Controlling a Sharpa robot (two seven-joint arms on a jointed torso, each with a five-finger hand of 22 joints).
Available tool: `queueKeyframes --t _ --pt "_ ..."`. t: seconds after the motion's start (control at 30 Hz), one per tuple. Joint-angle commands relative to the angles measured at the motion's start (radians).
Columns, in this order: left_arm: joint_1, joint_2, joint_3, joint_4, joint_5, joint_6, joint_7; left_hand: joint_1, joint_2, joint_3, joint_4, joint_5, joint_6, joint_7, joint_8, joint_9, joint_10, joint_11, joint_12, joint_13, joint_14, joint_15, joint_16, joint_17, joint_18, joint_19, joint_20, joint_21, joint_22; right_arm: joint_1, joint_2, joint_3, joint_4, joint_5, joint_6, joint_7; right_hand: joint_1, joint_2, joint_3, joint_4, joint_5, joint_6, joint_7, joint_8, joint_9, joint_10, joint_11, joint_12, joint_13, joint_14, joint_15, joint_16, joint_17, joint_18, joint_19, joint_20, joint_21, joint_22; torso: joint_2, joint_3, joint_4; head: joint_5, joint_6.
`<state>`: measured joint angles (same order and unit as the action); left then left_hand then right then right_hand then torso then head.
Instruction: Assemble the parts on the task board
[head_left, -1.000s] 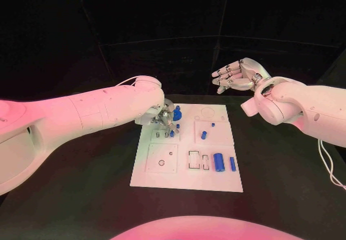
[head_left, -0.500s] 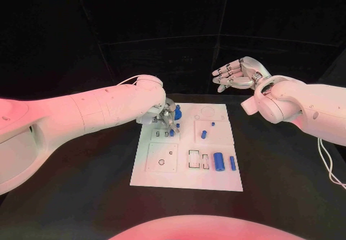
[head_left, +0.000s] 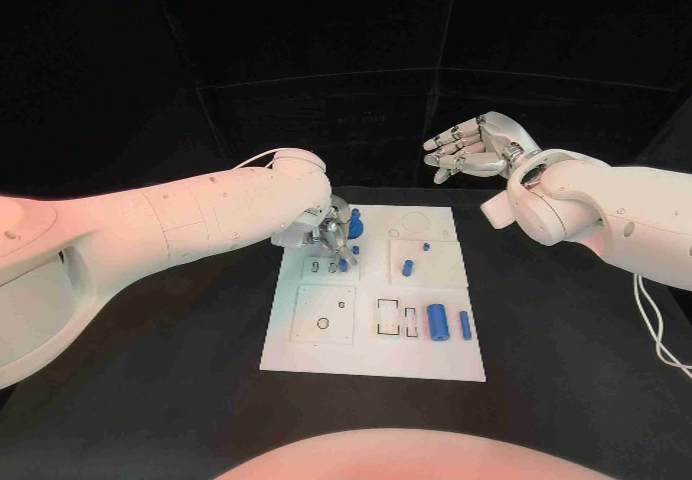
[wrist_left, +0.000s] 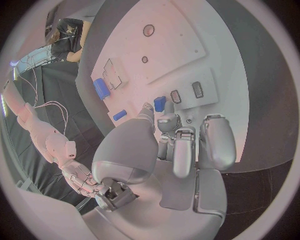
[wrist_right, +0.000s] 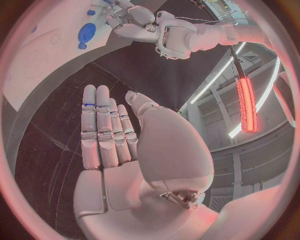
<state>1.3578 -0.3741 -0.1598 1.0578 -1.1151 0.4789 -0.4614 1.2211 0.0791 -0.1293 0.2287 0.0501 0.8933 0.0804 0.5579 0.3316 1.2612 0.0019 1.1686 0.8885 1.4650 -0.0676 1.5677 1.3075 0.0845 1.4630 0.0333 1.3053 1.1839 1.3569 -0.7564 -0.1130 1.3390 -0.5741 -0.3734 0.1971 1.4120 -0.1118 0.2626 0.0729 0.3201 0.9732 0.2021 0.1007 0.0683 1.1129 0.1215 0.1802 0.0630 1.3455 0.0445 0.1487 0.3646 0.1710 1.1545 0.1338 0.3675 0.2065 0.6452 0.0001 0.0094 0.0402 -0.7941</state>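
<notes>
The white task board (head_left: 372, 352) lies in the middle of the black table. My left hand (head_left: 330, 238) hangs over its far left part and pinches a small blue part (wrist_left: 160, 103) at the end of a row of slots (wrist_left: 197, 89). A round blue part (head_left: 355, 222) stands just beyond the fingers and appears as a disc (wrist_right: 87, 32) in the right wrist view. My right hand (head_left: 469, 145) is raised past the board's far right corner, fingers straight, holding nothing.
More blue parts lie on the board's right half: a short piece (head_left: 410, 267), a thick cylinder (head_left: 437, 324) and a slim one (head_left: 466, 326). Empty rectangular outlines (head_left: 397, 319) sit beside them. Bare black table surrounds the board.
The left hand's fingers have stayed still over the slot row, with the blue part still in their pinch. The right hand has stayed where it was.
</notes>
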Motion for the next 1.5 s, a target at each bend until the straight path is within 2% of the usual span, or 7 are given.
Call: queueKeyframes --t 0.03,0.2,0.37,0.5,0.6,0.87,1.5 --pt "0.001 0.002 0.001 -0.002 -0.005 0.023 0.006 0.015 0.0 0.0 -0.007 -0.002 -0.005 -0.001 0.005 0.001 -0.005 0.0 -0.003 0.0 0.106 0.002 0.003 0.263 -0.007 -0.003 0.004 -0.002 -0.001 0.002 0.002 0.001 0.0 -0.001 0.007 0.004 0.01 0.003 0.002 -0.006 0.007 -0.004 -0.001 -0.006 0.0 -0.002 0.003 -0.005 -0.001 0.008 -0.002 -0.003 -0.001 0.011 0.007 0.002 -0.005 -0.002 0.0 0.0003 -0.0001 0.0 -0.001" --pt "0.0 0.003 0.001 -0.003 -0.005 0.024 0.009 0.054 0.02 0.024 -0.034 -0.002 -0.006 -0.001 0.006 0.002 -0.005 -0.001 -0.005 0.002 0.106 0.002 0.003 0.263 -0.007 -0.004 0.005 -0.002 0.001 0.002 0.003 0.001 -0.001 -0.001 0.008 0.004 0.01 0.003 0.002 -0.006 0.007 -0.004 -0.001 -0.006 0.0 -0.002 0.003 -0.005 -0.001 0.008 -0.002 -0.003 -0.001 0.011 0.007 0.002 -0.005 -0.002 0.0 -0.0002 0.0 0.0 -0.004" --pt "-0.001 0.002 0.001 -0.002 -0.004 0.006 0.02 0.169 0.079 0.118 -0.111 -0.001 -0.016 -0.011 -0.001 0.0 -0.012 -0.011 -0.014 0.0 0.106 -0.007 0.003 0.263 -0.006 -0.005 0.0 -0.001 0.003 0.002 0.005 0.001 -0.003 -0.001 0.008 0.004 0.009 0.003 0.002 -0.006 0.008 -0.005 -0.001 -0.006 0.0 -0.002 0.004 -0.005 -0.001 0.008 -0.001 -0.004 -0.001 0.01 0.007 0.002 -0.006 -0.002 0.0 0.0005 0.0007 0.001 -0.005" --pt "-0.001 -0.002 0.001 -0.001 0.01 -0.026 0.04 0.226 0.093 0.217 -0.174 0.002 -0.025 -0.008 -0.008 -0.002 -0.017 -0.009 -0.028 -0.004 0.106 -0.007 0.003 0.263 -0.006 -0.006 -0.003 0.0 0.005 0.002 0.006 0.001 -0.006 -0.001 0.009 0.004 0.009 0.003 0.002 -0.006 0.008 -0.005 -0.001 -0.006 0.0 -0.002 0.004 -0.005 -0.001 0.008 -0.001 -0.004 -0.001 0.01 0.007 0.002 -0.006 -0.002 0.0 0.0005 0.0011 0.002 -0.007" --pt "-0.002 -0.005 0.001 0.0 0.031 -0.045 0.049 0.206 0.073 0.312 -0.208 0.006 -0.027 0.002 -0.004 0.001 -0.014 -0.005 -0.037 -0.007 0.106 0.002 0.003 0.263 -0.006 -0.007 0.002 -0.001 0.007 0.002 0.006 0.001 -0.008 -0.001 0.011 0.004 0.009 0.003 0.002 -0.006 0.008 -0.005 -0.001 -0.006 0.0 -0.002 0.004 -0.005 -0.001 0.008 -0.001 -0.004 -0.001 0.01 0.007 0.002 -0.006 -0.002 0.0 0.0005 0.0004 0.004 -0.007" --pt "-0.001 -0.036 0.001 0.022 0.139 -0.133 0.036 0.009 -0.042 0.66 -0.271 0.004 -0.033 0.002 0.041 0.036 -0.001 -0.002 -0.055 -0.013 0.106 0.006 0.003 0.263 -0.004 -0.009 0.007 -0.004 0.012 0.002 0.006 0.001 -0.011 -0.002 0.017 0.003 0.005 0.003 0.001 -0.005 0.01 -0.006 0.0 -0.007 -0.001 -0.003 0.005 -0.006 -0.001 0.008 0.0 -0.007 -0.003 0.01 0.007 0.003 -0.007 -0.003 -0.002 0.0023 0.0025 0.001 -0.008" --pt "-0.02 -0.193 -0.002 0.199 0.283 -0.432 -0.043 -0.08 -0.101 0.824 -0.306 0.044 -0.036 -0.01 0.109 0.072 -0.004 -0.011 -0.097 -0.061 0.106 -0.005 0.003 0.263 -0.005 -0.006 0.001 -0.009 0.014 0.002 0.002 0.001 -0.013 -0.004 0.03 0.005 -0.002 0.004 -0.001 -0.002 0.015 -0.008 0.001 -0.009 -0.001 -0.006 0.006 -0.008 -0.001 0.007 0.002 -0.011 -0.006 0.009 0.006 0.004 -0.011 -0.006 -0.006 0.0039 0.015 0.009 -0.009"
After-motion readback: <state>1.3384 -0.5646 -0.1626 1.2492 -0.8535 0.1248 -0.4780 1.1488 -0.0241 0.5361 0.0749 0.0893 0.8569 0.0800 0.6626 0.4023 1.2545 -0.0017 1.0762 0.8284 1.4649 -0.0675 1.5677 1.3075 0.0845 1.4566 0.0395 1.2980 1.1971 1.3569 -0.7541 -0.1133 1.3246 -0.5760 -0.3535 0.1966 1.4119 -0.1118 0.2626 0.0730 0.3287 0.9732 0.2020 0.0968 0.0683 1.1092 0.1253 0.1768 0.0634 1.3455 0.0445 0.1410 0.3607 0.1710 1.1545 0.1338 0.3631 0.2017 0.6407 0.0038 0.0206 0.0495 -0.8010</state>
